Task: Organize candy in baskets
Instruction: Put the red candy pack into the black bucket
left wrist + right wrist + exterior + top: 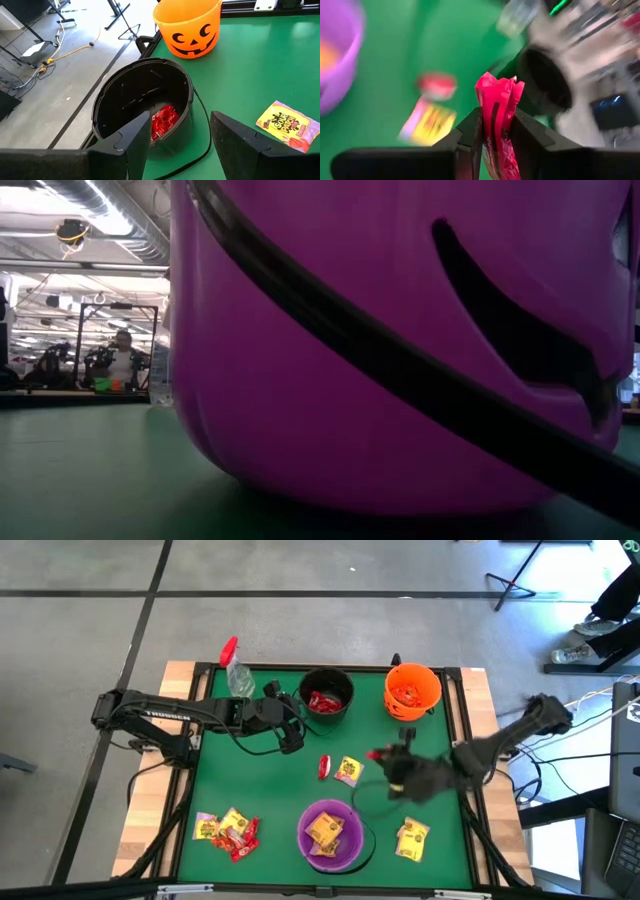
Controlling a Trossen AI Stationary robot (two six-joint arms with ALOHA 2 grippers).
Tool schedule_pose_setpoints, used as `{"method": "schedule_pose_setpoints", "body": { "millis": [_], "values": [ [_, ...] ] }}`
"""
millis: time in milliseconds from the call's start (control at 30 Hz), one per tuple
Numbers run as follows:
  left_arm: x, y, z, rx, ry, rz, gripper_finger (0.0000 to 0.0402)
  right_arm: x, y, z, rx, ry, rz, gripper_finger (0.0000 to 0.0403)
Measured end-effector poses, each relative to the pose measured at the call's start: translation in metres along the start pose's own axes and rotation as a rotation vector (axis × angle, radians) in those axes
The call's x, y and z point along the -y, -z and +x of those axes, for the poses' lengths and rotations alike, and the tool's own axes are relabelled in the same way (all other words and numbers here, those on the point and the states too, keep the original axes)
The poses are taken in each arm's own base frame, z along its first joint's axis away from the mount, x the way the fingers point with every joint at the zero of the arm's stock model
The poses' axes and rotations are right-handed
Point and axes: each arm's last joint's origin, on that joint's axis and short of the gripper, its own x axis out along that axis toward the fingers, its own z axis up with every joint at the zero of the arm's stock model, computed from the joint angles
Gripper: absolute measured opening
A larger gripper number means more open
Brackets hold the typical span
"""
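Three baskets stand on the green table: a black one (327, 700) holding red candy (162, 120), an orange pumpkin-faced one (412, 690) with red candy inside, and a purple one (330, 833) with yellow candy. My right gripper (385, 758) hovers mid-table, shut on a red candy packet (497, 100). My left gripper (293, 740) stands open just left of the black basket, with nothing between its fingers (135, 135). A red packet (324, 767) and a yellow one (348, 771) lie flat mid-table. My right gripper pinches the red candy packet (496, 125) between its two fingers, flat sides against the pads. The packet's crumpled end (497, 87) sticks out past the fingertips. The fingers come from the table's right, slanting down. The packet is lifted clear of the table.
A clear spray bottle (237, 670) with a red trigger stands at the far left. A cluster of yellow and red packets (225, 830) lies near the front left, and a yellow packet (412, 838) lies at the front right. The purple basket (400, 330) fills the low view.
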Motion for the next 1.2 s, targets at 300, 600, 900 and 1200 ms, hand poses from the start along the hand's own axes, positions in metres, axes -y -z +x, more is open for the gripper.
{"method": "schedule_pose_setpoints", "body": {
  "millis": [300, 600, 900, 1200],
  "values": [
    [0.0, 0.0, 0.0, 0.0, 0.0, 0.0, 0.0192, 0.074, -0.042, 0.044, 0.419, -0.218, -0.025, 0.0088],
    [0.0, 0.0, 0.0, 0.0, 0.0, 0.0, 0.0192, 0.168, -0.005, 0.108, 0.52, -0.193, 0.145, 0.0088],
    [0.0, 0.0, 0.0, 0.0, 0.0, 0.0, 0.0192, 0.195, 0.042, 0.18, 0.396, -0.21, 0.327, 0.0088],
    [0.0, 0.0, 0.0, 0.0, 0.0, 0.0, 0.0192, 0.196, 0.045, 0.187, 0.37, -0.157, 0.335, 0.0163]
  ]
}}
